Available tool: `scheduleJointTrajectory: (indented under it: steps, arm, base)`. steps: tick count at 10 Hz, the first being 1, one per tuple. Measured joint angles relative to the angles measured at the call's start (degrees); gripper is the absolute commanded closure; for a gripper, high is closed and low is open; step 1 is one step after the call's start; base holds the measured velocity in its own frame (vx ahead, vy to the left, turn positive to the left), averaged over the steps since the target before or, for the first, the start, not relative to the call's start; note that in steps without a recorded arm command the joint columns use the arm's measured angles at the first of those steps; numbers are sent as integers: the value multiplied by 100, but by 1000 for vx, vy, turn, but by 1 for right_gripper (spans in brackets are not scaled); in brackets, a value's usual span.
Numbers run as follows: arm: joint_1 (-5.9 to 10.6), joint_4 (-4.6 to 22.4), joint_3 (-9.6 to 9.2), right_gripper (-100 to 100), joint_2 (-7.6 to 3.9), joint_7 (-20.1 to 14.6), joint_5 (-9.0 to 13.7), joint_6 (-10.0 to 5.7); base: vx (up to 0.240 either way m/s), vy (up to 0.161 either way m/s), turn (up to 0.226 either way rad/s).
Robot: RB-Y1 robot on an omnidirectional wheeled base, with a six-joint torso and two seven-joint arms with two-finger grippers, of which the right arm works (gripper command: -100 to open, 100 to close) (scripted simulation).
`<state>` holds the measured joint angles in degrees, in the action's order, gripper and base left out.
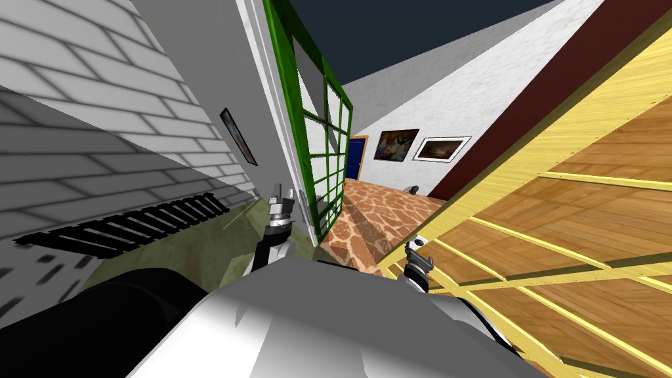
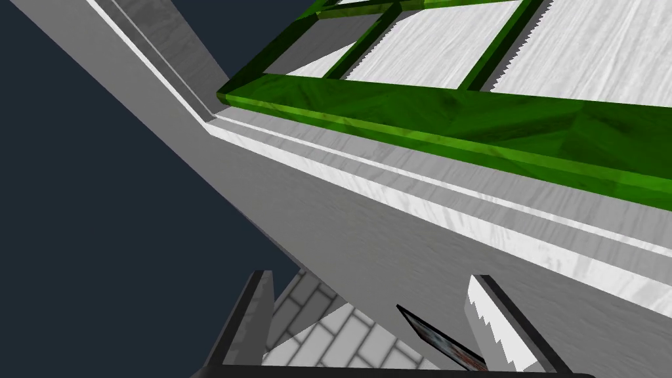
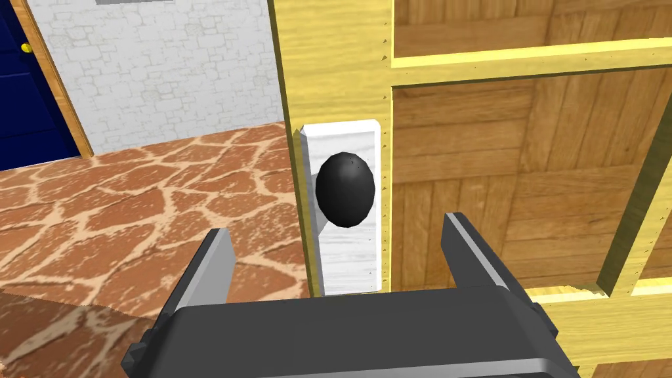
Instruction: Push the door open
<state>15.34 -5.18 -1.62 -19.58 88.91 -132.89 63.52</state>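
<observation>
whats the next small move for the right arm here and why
Probably ease the right tool forward onto the door beside the knob. The tool stands open, the knob sits just ahead of it, and the door's free edge is close, so a push there should swing it.

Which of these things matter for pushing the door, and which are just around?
For the job: yellow wooden door, its black knob, right gripper, open.
Just around: green-framed door, framed pictures, blue door, left gripper.
</observation>
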Motion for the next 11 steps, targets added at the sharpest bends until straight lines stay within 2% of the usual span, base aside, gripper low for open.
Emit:
scheduleJointTrajectory:
  steps: [1,2,5,6,11]
  arm:
    - [175,297,-1,-100,58,-35,-11,123]
    - [151,234,18,-100,78,-4,3,147]
    - [115,71,120,-100,235,288,71,146]
    - [111,58,124,100,245,319,74,150]
    - [109,76,119,100,234,289,70,136]
  base:
    - [76,-160,23]
    - [106,-127,26]
    - [108,-131,30]
    - [-15,20,-13]
    - [-10,10,-1]
